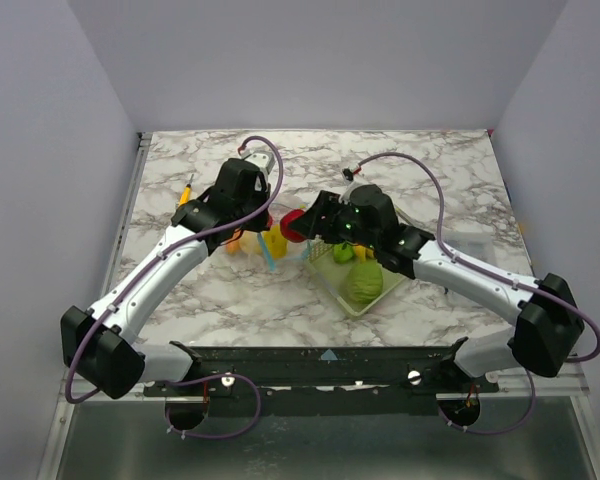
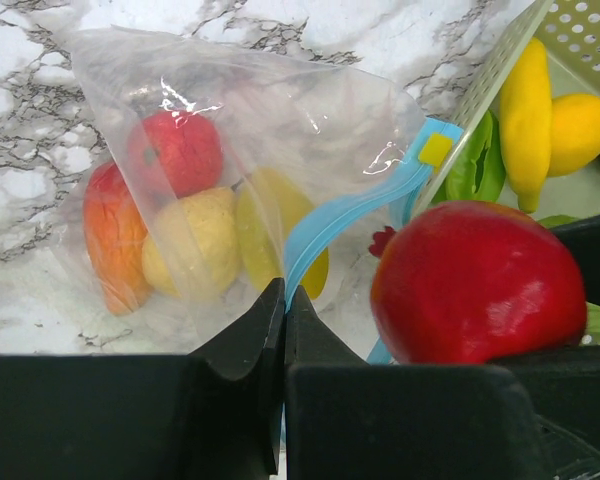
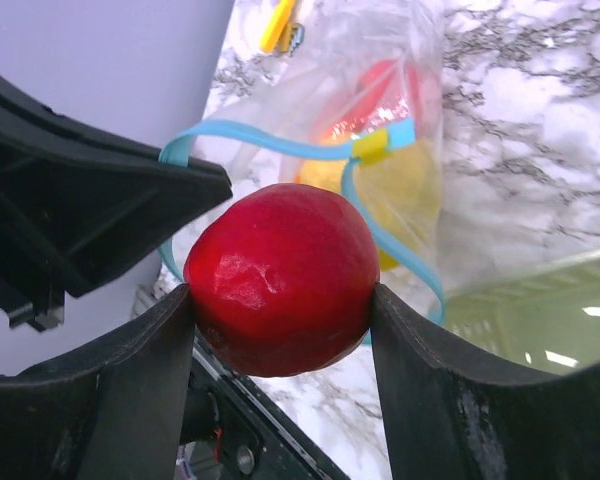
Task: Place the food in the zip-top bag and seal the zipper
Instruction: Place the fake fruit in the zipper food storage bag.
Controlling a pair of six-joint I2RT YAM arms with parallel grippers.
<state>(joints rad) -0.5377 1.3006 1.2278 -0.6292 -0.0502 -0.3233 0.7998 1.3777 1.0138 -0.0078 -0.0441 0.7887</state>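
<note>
Zip-top bag point(image 1: 248, 238) lies left of centre on the marble table point(image 1: 430, 170), clear and crinkled, with a small yellow-orange object point(image 1: 185, 192) apart from it toward the far left. Inside the bag the left wrist view shows four pieces of food point(image 2: 192, 245) packed together: an orange one at the left, a red one above, a pale yellow one in the middle and a darker yellow one to their right. The left gripper point(image 2: 284, 312) has its fingers pressed together, pinching the light-blue zipper point(image 2: 345, 215) at the near edge of the mouth. The strip comes up from between the fingers and curves to a small yellow slider tab point(image 2: 436, 149). In the right wrist view the zipper stands parted in a loop, so the mouth is open. Just right of that opening is a red fruit point(image 2: 475, 280), glossy and round, clamped on both sides between the fingers point(image 3: 130, 390) of the right gripper point(image 3: 280, 300); whether it touches the strip I cannot tell. Further right a yellow-green mesh basket point(image 2: 500, 75) rests on the table with more food in it: two yellow pieces point(image 2: 525, 110), a green leafy one point(image 2: 475, 165) and, at its near end, a round green piece point(image 1: 362, 283)
</note>
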